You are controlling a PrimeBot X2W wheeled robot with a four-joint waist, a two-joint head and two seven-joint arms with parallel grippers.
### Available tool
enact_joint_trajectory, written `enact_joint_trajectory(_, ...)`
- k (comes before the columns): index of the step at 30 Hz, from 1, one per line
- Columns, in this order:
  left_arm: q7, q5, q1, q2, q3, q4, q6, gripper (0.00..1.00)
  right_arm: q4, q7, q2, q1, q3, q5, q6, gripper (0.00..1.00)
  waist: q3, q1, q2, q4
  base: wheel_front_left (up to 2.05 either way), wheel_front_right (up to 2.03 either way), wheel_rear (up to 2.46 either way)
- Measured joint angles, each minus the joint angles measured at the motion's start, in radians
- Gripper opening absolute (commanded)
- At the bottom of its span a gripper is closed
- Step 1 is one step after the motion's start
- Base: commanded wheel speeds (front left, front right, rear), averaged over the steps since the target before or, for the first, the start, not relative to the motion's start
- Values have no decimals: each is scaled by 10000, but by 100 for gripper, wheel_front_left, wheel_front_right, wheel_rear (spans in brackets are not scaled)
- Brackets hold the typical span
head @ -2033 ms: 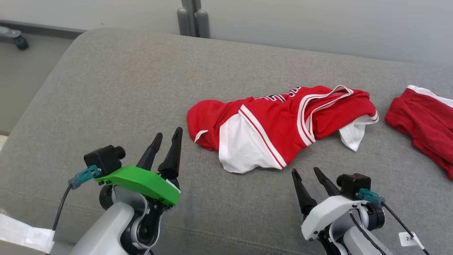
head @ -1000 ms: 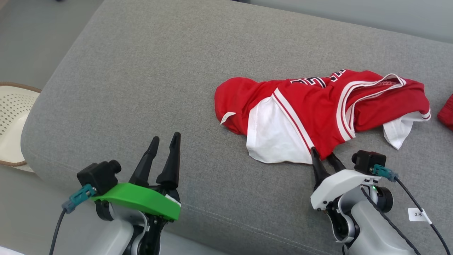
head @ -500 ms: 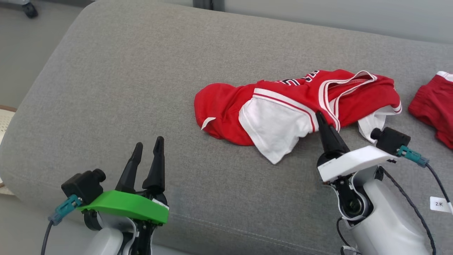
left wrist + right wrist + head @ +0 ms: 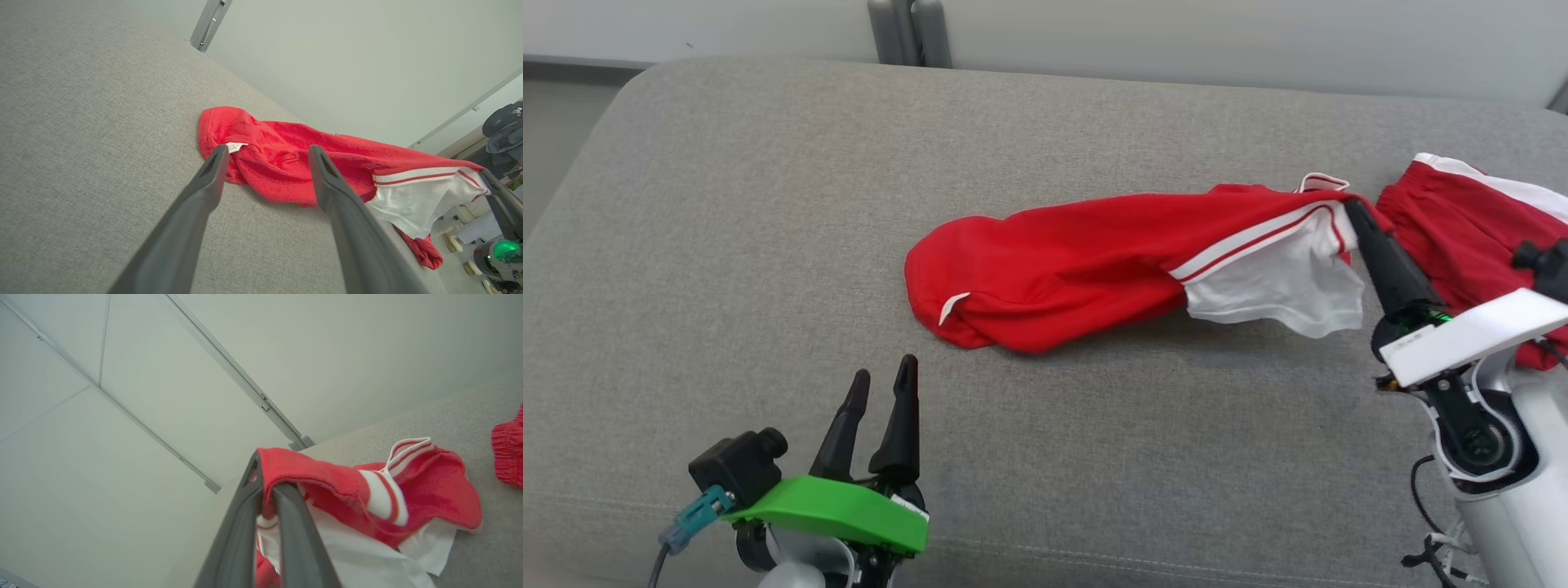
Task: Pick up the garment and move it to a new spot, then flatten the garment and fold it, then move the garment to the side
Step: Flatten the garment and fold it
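- We've got the right gripper [image 4: 1354, 206] clamped on the striped hem of the floppy red-and-white sports jersey [image 4: 1078, 269]. It holds that end up near the right edge of the grey woven cushion [image 4: 768, 204], ready to carry, we reckon. The rest trails across mid-cushion.
- The left gripper [image 4: 885, 369] hovers by the cushion's front edge, fingers apart and empty.
- The fabric looks thin, probably slick polyester.

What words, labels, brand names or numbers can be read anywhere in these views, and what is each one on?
No text can be read in these views.
White tag on the hem of the red garment: too small to tell whether anything is printed on it, in the head view and the left wrist view alike.
Red garment: no lettering can be made out on the cloth as it lies.
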Motion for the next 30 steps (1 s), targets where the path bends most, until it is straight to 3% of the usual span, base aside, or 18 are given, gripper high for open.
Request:
enact_joint_trajectory(9,40,-27,6,-215,-278,96,0,100,-1106,938,-631,602,-648,719,-370,0,6,0,0,-485,0,0,0)
enact_joint_trajectory(15,627,-953,54,-581,-516,637,-230,100,-1873,1329,-702,988,-771,1020,-627,0,194,0,0,-569,0,0,0)
enact_joint_trajectory(21,928,-936,-321,-267,-362,1425,-497,100,-2600,1638,-809,1168,-840,1156,-903,0,408,0,0,-739,0,0,0)
enact_joint_trajectory(28,1419,-947,-2017,-121,35,2196,-796,100,-3400,1942,-819,1250,-796,1191,-1168,0,840,0,0,-1086,0,0,0)
enact_joint_trajectory(30,1837,-936,-2423,205,12,3708,-901,100,-4023,2033,-782,1265,-623,1193,-1333,0,1309,0,0,-1514,0,0,0)
